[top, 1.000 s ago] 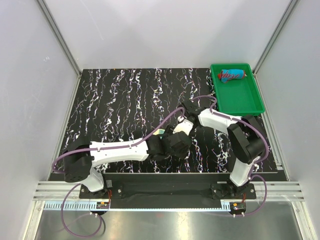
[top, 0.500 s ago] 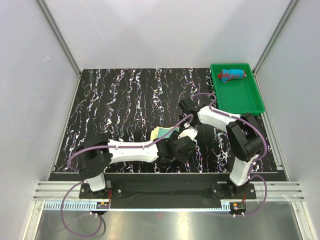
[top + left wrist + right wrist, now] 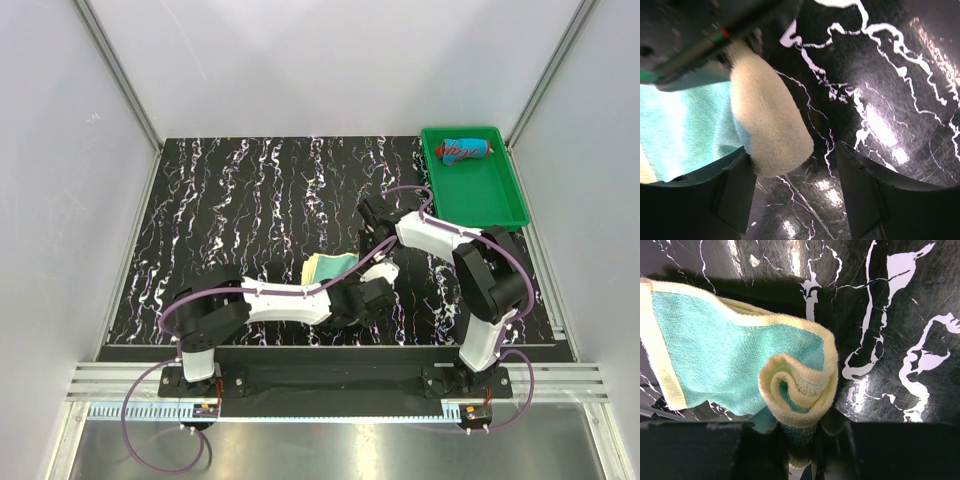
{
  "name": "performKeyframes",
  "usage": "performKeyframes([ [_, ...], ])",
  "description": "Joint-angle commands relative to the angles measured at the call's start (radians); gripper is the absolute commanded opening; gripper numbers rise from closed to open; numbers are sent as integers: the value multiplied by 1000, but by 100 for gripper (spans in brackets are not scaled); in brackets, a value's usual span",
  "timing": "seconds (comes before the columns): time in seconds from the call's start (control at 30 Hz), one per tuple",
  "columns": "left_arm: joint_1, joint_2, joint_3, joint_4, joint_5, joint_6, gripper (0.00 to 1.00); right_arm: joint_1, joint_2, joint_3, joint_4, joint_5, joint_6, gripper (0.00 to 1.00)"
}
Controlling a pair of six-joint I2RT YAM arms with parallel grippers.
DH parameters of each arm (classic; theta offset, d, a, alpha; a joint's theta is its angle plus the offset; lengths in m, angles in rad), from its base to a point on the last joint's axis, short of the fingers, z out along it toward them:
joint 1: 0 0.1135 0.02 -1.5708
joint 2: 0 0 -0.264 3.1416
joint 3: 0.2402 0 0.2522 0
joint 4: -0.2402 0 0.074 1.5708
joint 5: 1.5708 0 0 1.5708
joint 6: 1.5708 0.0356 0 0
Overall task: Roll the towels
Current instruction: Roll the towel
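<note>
Though obscured from above, curled end of yellow towel [image 3: 740, 355] between right fingers [image 3: 832, 455].

Black white-veined table [image 3: 230, 200], green tray [image 3: 485, 195] at far-right corner, yellow-teal towel [image 3: 328, 266] near front centre

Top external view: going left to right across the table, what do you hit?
From the left: left arm's base → pale yellow towel, partly rolled → green tray, with the blue and red item lying in its far end.

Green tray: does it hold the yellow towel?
No, the green tray holds only the blue and red item; the yellow towel lies on the black table.
</note>
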Motion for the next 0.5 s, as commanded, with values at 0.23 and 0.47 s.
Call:
performKeyframes([
  [0.23,6,33,94,-4,-107,29,59,-6,-7,-7,9,-26,-7,0],
  [0.47,12,69,123,-33,-142,12,27,-6,-7,-10,8,-26,-7,0],
])
